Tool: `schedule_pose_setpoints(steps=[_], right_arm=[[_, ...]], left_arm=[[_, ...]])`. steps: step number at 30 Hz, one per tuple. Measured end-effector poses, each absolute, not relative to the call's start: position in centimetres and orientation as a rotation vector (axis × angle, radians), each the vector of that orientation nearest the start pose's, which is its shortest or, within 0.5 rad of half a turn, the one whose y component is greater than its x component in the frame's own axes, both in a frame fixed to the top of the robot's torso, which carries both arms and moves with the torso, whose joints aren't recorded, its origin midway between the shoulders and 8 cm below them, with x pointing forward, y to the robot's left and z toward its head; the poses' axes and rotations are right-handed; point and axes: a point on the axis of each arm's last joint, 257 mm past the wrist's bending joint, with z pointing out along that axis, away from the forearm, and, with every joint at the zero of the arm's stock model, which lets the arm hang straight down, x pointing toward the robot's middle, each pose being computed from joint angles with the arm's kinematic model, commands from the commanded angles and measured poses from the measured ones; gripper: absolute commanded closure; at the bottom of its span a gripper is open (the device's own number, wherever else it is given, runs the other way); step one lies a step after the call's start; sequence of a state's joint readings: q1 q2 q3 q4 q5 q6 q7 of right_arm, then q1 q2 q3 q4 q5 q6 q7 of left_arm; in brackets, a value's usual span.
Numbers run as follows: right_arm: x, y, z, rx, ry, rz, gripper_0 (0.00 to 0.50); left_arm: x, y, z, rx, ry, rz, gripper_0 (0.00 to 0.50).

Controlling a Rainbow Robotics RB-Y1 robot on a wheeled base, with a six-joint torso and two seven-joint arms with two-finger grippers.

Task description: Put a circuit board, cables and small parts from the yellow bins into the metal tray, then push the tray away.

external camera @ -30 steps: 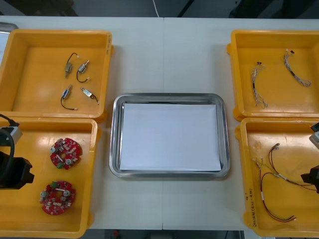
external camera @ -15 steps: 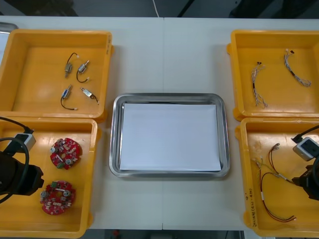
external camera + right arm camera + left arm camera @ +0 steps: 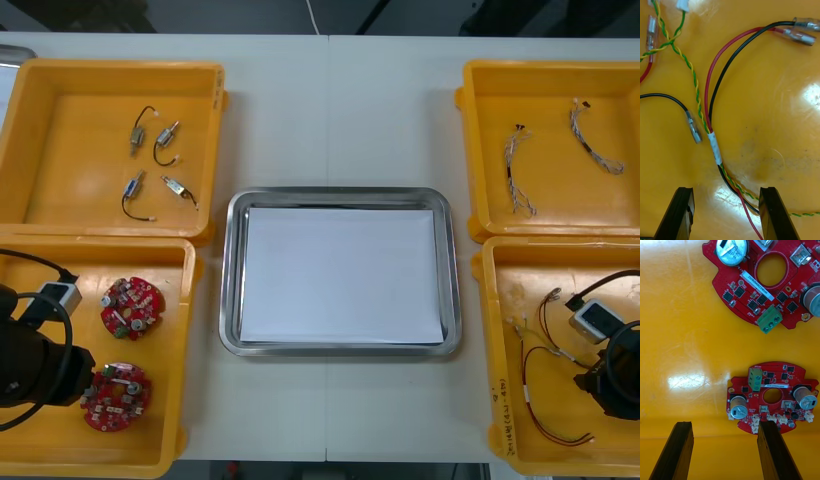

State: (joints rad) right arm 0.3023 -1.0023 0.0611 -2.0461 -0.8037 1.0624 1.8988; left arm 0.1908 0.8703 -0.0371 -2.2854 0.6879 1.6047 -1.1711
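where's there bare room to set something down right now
The metal tray is bare inside but for a flat white sheet. The table beyond the tray, between the two far yellow bins, is free too. Crowded: the near left bin, with two circuit boards under the open left gripper, and the near right bin, where cables sprawl under the open right gripper.

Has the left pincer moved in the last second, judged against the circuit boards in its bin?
Yes. The left pincer, open, has moved toward the near edge of the table and the metal tray, now beside the nearer circuit board.
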Motion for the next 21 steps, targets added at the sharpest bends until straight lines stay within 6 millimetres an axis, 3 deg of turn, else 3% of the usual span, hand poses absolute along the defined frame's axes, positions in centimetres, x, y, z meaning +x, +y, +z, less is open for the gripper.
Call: schedule_pose_setpoints(steps=[21], right_arm=[[33.9,-37.5,-34.1,-0.945,2.510,-0.165,0.000]], left_arm=[[29.8,34.5,-33.1,0.115,2.837,0.105,0.000]])
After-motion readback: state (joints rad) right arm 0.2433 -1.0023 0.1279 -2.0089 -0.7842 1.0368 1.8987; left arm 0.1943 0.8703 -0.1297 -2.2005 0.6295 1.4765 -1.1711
